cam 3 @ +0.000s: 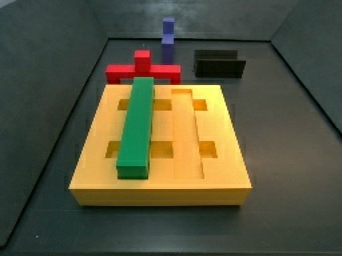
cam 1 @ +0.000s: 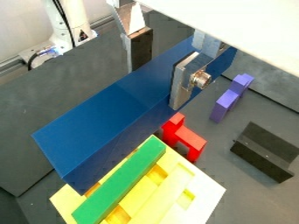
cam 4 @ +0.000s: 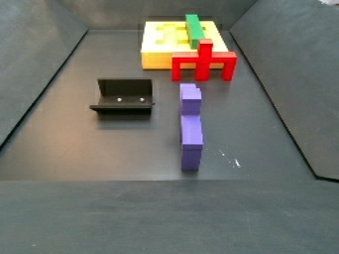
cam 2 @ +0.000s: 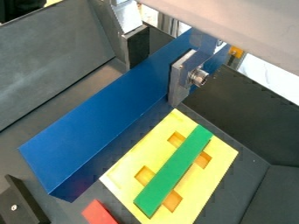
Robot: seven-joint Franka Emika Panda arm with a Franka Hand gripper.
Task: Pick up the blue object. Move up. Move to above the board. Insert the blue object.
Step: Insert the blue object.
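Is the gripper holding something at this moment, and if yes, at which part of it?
Yes. In both wrist views the gripper is shut on the blue object, gripping it near one end; the rest of the bar extends away over the board.

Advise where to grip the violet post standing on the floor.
Mid-length, across its narrow width, from straight above: the violet post stands with its middle raised and both long sides clear. The gripper, raised near the board, is shut on the blue object.
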